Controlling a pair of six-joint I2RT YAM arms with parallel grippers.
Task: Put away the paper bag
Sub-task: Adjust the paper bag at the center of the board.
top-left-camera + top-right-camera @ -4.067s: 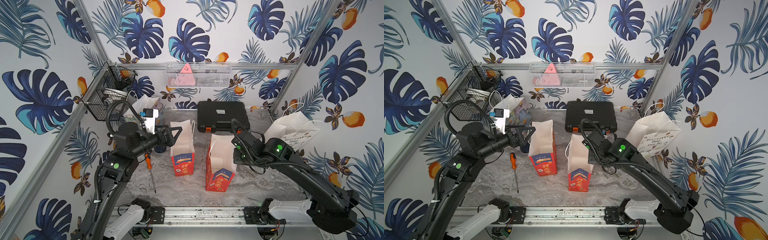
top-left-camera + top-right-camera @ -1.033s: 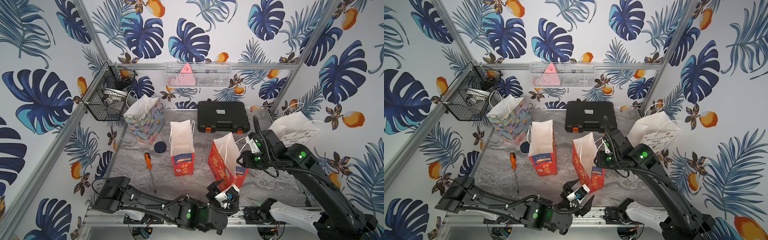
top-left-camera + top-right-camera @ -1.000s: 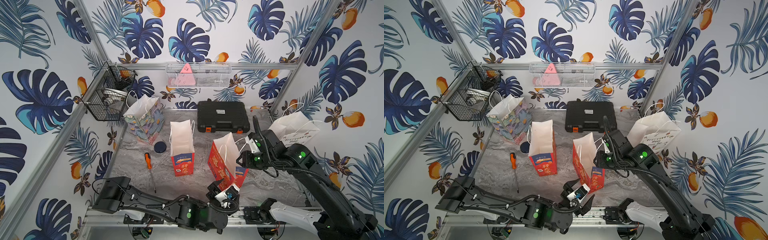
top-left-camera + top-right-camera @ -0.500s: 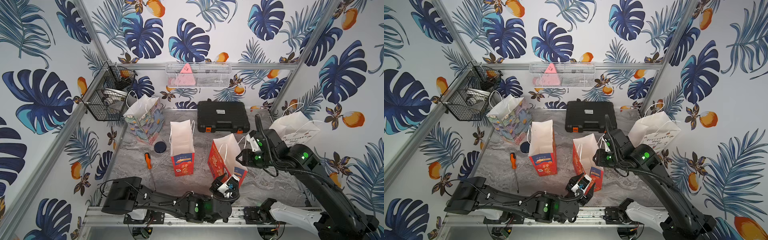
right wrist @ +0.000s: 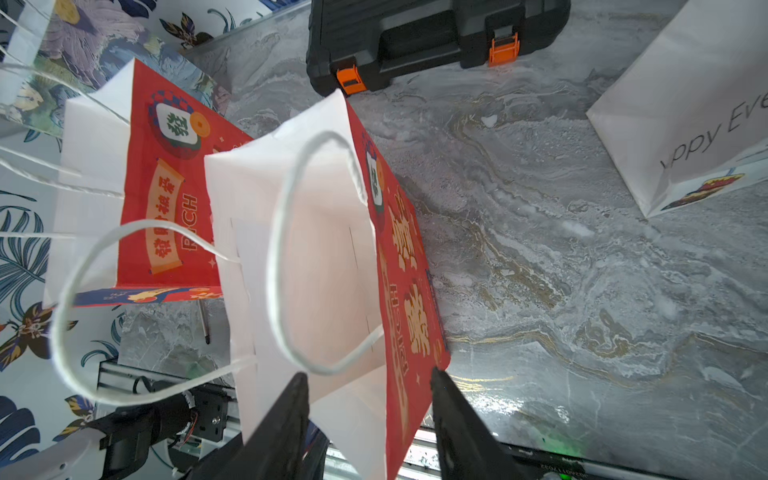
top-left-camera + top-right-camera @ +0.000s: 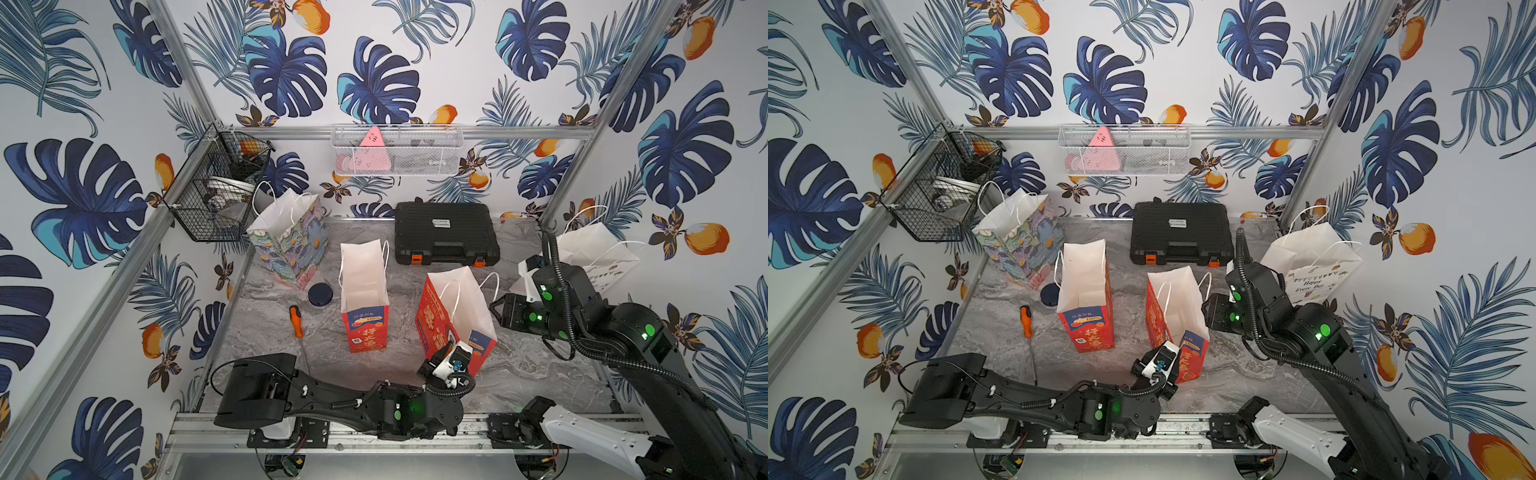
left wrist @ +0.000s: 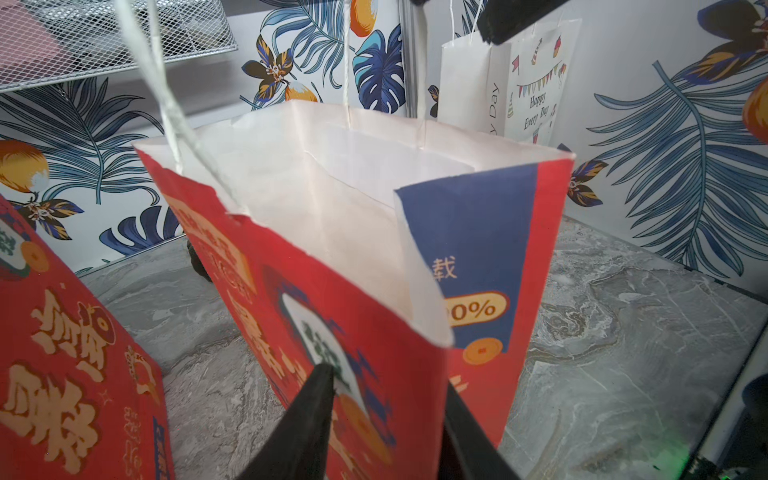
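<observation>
Front right of centre on the surface [image 6: 536, 374], the paper bag [image 6: 459, 299] stands with its mouth open, turned at an angle to the walls. Red print outside, white inside, cord handles hanging loose.

My left gripper [image 7: 386, 386] is well up the bag's front corner. Its fingers [image 7: 303, 428] are apart, one against the red front face, one by the red-and-blue narrow side, with the corner fold between them. Can't tell if they press the paper. My right gripper [image 5: 368, 376] is up at the bag's rim on the right side. Fingers [image 5: 282, 424] apart there too, one over the white inside, one at the outer red wall, with the rim edge between them.

Just left of it, not touching, is a second red bag [image 6: 363, 291], upright and open. Left of that a screwdriver [image 6: 296, 322] with an orange handle lies flat. A dark round disc [image 6: 320, 293] sits at the foot of a flowered bag [image 6: 291, 241] in the back left corner.

A black case [image 6: 444, 232], shut, lies flat by the back wall. A white bag [image 6: 598, 249] stands at the right wall, just past my right wrist. A black wire basket [image 6: 208, 203] hangs on the left wall. A white mesh basket [image 6: 397, 160] hangs on the back wall with a pink triangle thing [image 6: 372, 143] in it.
</observation>
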